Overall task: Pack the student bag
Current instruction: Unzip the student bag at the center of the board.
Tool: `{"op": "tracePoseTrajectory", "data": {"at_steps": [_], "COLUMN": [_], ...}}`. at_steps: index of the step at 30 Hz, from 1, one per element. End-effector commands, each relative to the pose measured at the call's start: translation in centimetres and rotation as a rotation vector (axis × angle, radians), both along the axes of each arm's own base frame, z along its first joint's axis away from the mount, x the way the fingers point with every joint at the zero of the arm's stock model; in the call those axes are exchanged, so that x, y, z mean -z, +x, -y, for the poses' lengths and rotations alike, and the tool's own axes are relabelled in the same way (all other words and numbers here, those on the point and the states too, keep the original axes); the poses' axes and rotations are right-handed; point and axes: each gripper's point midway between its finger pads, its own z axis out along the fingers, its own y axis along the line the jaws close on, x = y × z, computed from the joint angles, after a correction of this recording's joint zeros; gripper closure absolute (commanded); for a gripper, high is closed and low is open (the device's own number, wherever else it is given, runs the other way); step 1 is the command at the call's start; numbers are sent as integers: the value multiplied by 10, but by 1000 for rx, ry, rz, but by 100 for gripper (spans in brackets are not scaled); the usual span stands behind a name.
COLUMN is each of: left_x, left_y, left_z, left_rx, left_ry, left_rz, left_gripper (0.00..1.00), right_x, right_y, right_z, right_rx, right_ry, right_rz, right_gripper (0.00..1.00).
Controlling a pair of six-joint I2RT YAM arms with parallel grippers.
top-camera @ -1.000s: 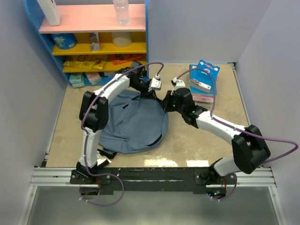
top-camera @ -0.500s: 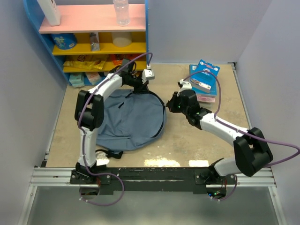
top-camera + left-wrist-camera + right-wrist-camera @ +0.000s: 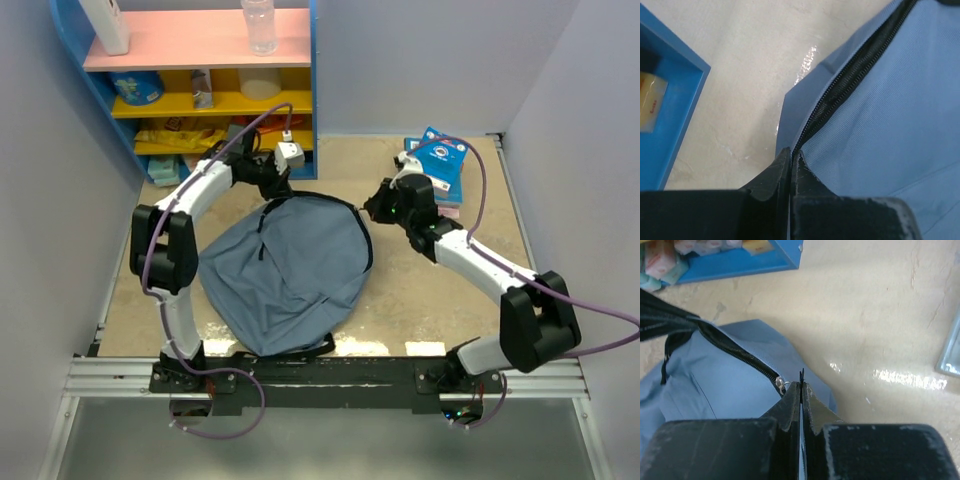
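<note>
The slate-blue student bag [image 3: 290, 270] lies flat in the middle of the table, its black zipper [image 3: 850, 80] curving round the far rim. My left gripper [image 3: 272, 190] is at the bag's far-left rim, shut [image 3: 791, 152] on the fabric edge right at the zipper line. My right gripper [image 3: 375, 208] is at the bag's far-right rim. In the right wrist view it is shut [image 3: 801, 385] on a thin black zipper pull [image 3: 801, 374], next to a silver ring [image 3: 782, 385] at the end of the zipper [image 3: 735, 352]. The bag's inside is hidden.
A blue shelf unit [image 3: 312, 90] stands at the back left with snack packs, a clear bottle [image 3: 258, 25] and a white container [image 3: 105, 25]. A blue packet [image 3: 438, 165] lies on a pink book at the back right. Grey walls close both sides.
Both grippers have moved apart, the left one leftward toward the shelf and the right one rightward and back. The bag's rim has stretched wider and its body has shifted toward the near edge.
</note>
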Motion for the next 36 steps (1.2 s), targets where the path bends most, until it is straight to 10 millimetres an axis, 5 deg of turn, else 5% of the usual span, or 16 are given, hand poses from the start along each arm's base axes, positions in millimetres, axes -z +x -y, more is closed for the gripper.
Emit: {"op": "tracePoseTrajectory", "data": {"at_steps": [1,3,4,5,6,12,15,19,29,36], "left_x": [3,9,-5,-11,-24,-80,-80,-56,-21,-26], "left_y": [6,-9,-15,-20,-26,-34,-44,-53,-38,-29], "left_z": [-66,-63,-58,-55,-51,-4,38,92,117,141], "left_rx": [-153,-117,-87,-63,-40,132,261,439,595,609], "left_ry": [142,127,89,67,41,-95,-96,-133,-159,-173], "left_rz": [27,-1,25,38,69,158,227,278,365,431], "left_gripper": [76,58,25,6,0,0,0,0,0,0], "right_x": [-17,-20,-21,-19,-15,-13,-18,-24,-31,-34], "right_y": [24,26,26,26,25,5,2,1,-3,-4], "right_z": [22,18,11,9,3,-36,-45,-48,-55,-62], "right_rx": [66,59,34,33,20,-95,-107,-107,-140,-163], "right_ry": [-51,-31,-3,1,-1,-4,11,30,57,83], "right_rz": [20,29,29,28,19,21,30,36,43,46], "right_gripper": [100,100,100,100,100,100,100,100,100,100]}}
